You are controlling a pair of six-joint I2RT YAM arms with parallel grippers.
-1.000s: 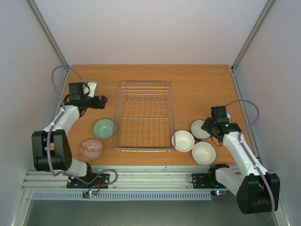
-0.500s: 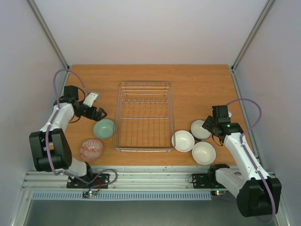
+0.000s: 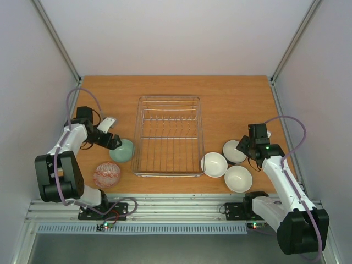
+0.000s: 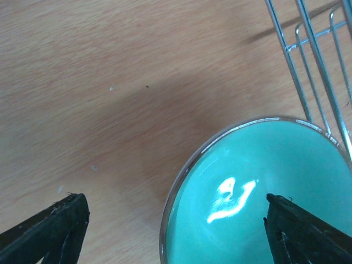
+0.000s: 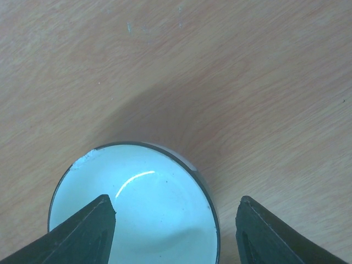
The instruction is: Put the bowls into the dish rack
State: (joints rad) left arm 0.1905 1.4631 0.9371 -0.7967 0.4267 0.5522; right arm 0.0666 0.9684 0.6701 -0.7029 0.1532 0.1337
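Left wrist: left end effector (image 4: pixel 176 236) apart, straddling mint bowl (image 4: pixel 258 181) rim; right wrist: right end effector (image 5: pixel 176 231) apart over dark-rimmed bowl (image 5: pixel 137 203).

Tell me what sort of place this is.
Probably a robot test cell, not a kitchen: plain white panels box in a wooden table, two arms are bolted to a metal rail, and a dish rack sits among bowls.

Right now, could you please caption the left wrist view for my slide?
Open jaws straddle the rim of a mint green bowl on the wooden table, beside the wire dish rack.
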